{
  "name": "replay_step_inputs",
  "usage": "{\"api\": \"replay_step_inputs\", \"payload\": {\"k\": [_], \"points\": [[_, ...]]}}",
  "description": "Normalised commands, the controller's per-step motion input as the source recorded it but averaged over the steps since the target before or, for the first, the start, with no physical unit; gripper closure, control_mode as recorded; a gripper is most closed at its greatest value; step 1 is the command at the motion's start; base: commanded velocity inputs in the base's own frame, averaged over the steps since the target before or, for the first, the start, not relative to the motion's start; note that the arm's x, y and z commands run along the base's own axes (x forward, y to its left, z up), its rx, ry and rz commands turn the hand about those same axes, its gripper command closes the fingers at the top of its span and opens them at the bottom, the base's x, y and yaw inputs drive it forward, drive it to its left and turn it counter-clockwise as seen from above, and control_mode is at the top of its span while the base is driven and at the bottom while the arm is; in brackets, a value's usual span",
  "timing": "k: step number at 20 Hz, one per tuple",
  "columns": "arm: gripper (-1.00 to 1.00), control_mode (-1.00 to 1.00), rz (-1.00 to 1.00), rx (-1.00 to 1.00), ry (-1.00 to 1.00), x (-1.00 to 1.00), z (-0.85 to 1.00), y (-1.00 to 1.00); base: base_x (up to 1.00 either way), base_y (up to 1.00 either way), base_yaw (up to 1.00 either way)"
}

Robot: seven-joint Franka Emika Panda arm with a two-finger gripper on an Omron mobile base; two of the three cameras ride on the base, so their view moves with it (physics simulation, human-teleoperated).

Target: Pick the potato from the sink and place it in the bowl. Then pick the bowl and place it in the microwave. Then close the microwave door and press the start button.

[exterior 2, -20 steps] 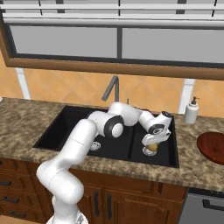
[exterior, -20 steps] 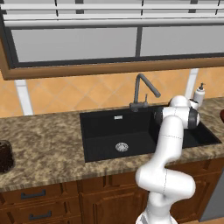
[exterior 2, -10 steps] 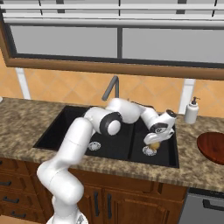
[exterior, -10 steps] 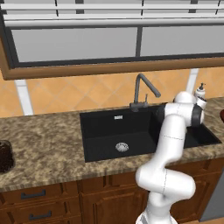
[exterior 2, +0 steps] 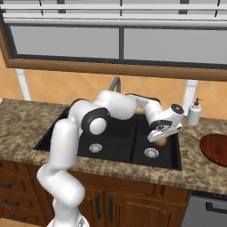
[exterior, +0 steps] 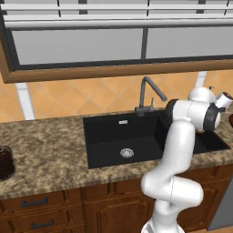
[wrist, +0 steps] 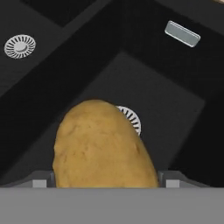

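Matte tan oval potato [wrist: 103, 146] (lifted) gripped between fingers [wrist: 173, 179], above black sink [wrist: 144, 83], round steel drain [wrist: 131, 118].

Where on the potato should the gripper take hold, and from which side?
Across the narrow middle of the potato, coming from above. It is an elongated oval, so its short width suits the jaws; the sink floor lies beneath it.

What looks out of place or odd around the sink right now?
Just the potato: it isn't lying in the sink but hangs above the right basin, between the fingers of the gripper. No spill or damage is visible.
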Motion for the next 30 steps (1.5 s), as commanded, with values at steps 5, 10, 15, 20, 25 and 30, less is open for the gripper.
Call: {"api": "replay_step_inputs", "payload": {"k": [5, 10, 15, 20, 25, 30], "points": [[1.0, -1.0, -0.11, -0.16, -0.13, -0.45, 0.97, -0.28, 0.0, 0.0, 0.0], [1.0, -1.0, -0.17, -0.13, -0.04, -0.32, 0.66, -0.45, 0.0, 0.0, 0.0], [1.0, -1.0, -0.18, -0.13, -0.05, -0.31, 0.54, -0.5, 0.0, 0.0, 0.0], [1.0, -1.0, -0.22, -0.03, 0.0, -0.18, 0.27, -0.66, 0.0, 0.0, 0.0], [1.0, -1.0, -0.21, 0.0, 0.01, -0.05, 0.12, -0.69, 0.0, 0.0, 0.0], [1.0, -1.0, -0.16, 0.02, 0.0, 0.0, 0.06, -0.71, 0.0, 0.0, 0.0]]}}
